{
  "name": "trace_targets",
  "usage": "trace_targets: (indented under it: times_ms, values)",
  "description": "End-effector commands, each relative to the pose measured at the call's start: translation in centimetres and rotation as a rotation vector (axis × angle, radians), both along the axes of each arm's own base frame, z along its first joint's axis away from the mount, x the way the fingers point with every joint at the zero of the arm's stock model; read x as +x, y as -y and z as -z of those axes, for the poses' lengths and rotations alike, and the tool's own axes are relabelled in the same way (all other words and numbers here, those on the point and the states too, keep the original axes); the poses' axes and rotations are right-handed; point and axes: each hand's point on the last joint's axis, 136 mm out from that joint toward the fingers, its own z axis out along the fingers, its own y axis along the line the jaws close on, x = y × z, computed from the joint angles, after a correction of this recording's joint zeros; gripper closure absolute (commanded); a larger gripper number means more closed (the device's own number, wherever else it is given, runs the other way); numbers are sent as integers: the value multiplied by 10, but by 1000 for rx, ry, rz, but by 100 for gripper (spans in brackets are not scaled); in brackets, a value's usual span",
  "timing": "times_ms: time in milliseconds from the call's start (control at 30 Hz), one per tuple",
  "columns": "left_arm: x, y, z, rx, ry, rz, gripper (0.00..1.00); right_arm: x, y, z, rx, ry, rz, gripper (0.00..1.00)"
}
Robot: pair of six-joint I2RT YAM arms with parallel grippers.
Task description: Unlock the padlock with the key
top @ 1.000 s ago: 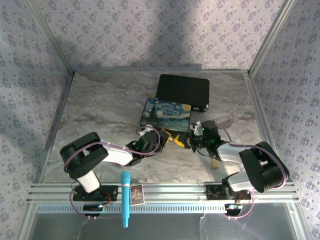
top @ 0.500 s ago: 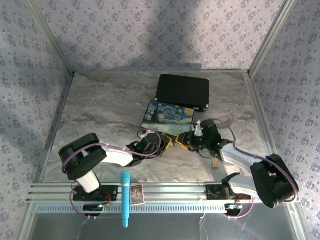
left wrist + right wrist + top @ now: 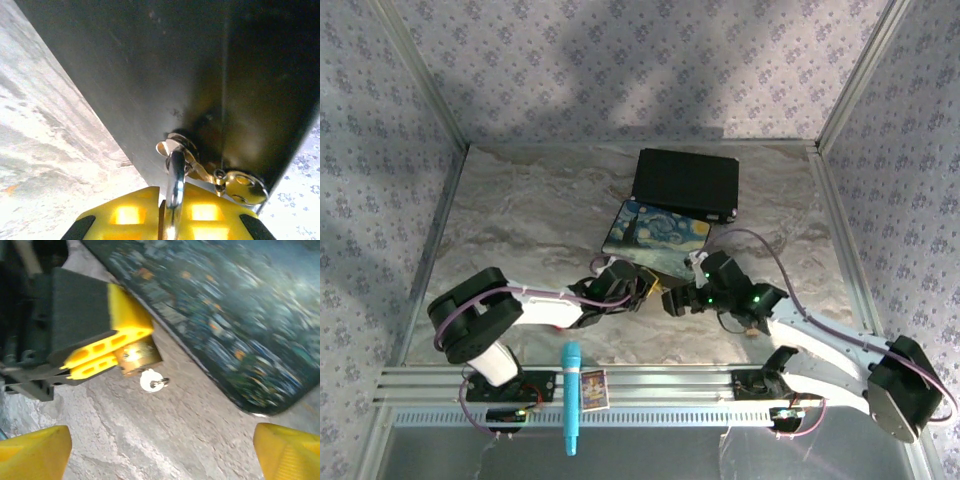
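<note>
One brass padlock [image 3: 138, 356], with one silver key [image 3: 153, 381] touching its lower edge, sat left of centre in the right wrist view, pinched by the left gripper [image 3: 117, 342]. The right gripper [image 3: 162, 452] stood spread, its two yellow fingertips [image 3: 35, 450] at the lower corners. One starry painted box [image 3: 215, 315] lay at upper right.

The grey marbled table [image 3: 520, 220] is carrying a flat black case [image 3: 685, 183] lying near the middle of its far edge. A starry-night painted box [image 3: 655, 232] is lying just before it, and a small pale block [image 3: 753, 326] is sitting toward the near edge.
</note>
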Motion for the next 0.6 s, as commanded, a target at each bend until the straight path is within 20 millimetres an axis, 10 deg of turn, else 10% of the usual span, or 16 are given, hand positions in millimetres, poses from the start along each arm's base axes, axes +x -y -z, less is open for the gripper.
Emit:
trace_targets:
  times_ms: [0,400,567]
  values:
    - [-4,-9,-1,57,-19,10,100,12,-3,-10,-153,224,-112,11]
    - [-3,-12,-13,46,4,20,100,12,-36,-5,-182,366,-277,54]
    - [-4,-17,-13,48,0,8,100,5,-30,2,-200,401,-306,52]
